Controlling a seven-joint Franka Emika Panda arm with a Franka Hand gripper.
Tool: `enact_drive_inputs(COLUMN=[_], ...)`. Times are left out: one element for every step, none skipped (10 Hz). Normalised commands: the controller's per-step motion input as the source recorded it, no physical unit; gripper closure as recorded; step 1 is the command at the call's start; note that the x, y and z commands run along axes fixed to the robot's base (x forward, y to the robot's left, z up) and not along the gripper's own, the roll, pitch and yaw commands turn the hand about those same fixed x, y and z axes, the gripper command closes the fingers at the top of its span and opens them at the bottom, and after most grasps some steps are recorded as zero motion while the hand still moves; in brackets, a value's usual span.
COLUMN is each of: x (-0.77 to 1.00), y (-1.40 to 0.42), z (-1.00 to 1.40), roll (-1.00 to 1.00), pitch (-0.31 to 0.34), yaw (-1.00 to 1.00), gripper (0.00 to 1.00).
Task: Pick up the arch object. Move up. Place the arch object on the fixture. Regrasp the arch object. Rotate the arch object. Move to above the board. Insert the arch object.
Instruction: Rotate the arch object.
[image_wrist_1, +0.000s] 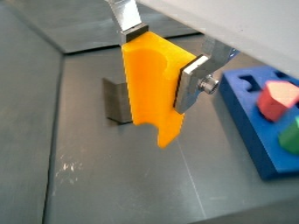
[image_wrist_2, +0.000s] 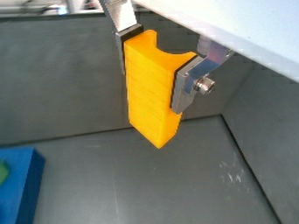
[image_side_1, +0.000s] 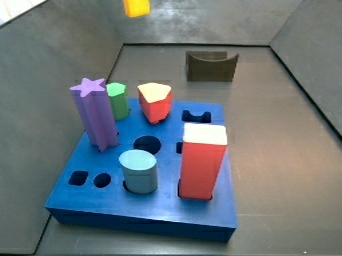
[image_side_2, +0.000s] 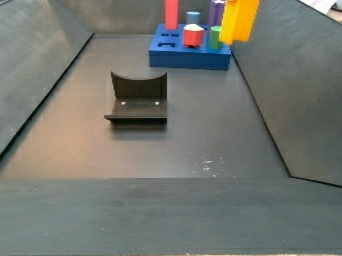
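Between the flat silver fingers (image_wrist_1: 193, 83) of the gripper (image_wrist_1: 163, 59): small elongated yellow-and-orange arch object (image_wrist_1: 152, 87), clamped on two opposite faces, lifted clear of the dark grey floor (image_wrist_1: 117, 184). Same grip seen in both wrist views, gripper (image_wrist_2: 162, 57), arch object (image_wrist_2: 152, 92) hanging lengthwise below the pads. Below and behind it in a wrist view, small dark grey-olive fixture (image_wrist_1: 114, 101), not touching. Farther right, large flat blue board (image_wrist_1: 263, 131) with coloured pegs. Side view: arch object (image_side_1: 136, 7) at upper edge, high above floor; fixture (image_side_1: 210, 65) near back wall; board (image_side_1: 154, 175) in foreground carrying purple star post (image_side_1: 94, 115) and big red block (image_side_1: 203, 160).
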Motion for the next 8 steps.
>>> enact_drive_inputs(x=[0.0, 0.0, 0.01, 0.01, 0.01, 0.01, 0.01, 0.02], y=[0.01, 0.01, 0.01, 0.01, 0.01, 0.01, 0.01, 0.01], z=[0.0, 0.01, 0.01, 0.01, 0.01, 0.01, 0.01, 0.02], roll=[-0.07, -0.09, -0.1, -0.12, -0.13, -0.16, -0.16, -0.16], pitch=[0.065, 0.079, 0.09, 0.106, 0.12, 0.144, 0.143, 0.135], yaw=[-1.0, -1.0, -1.0, -1.0, -1.0, -0.8, -0.63, -0.37], gripper=[1.0, 1.0, 1.0, 1.0, 1.0, 1.0, 1.0, 1.0])
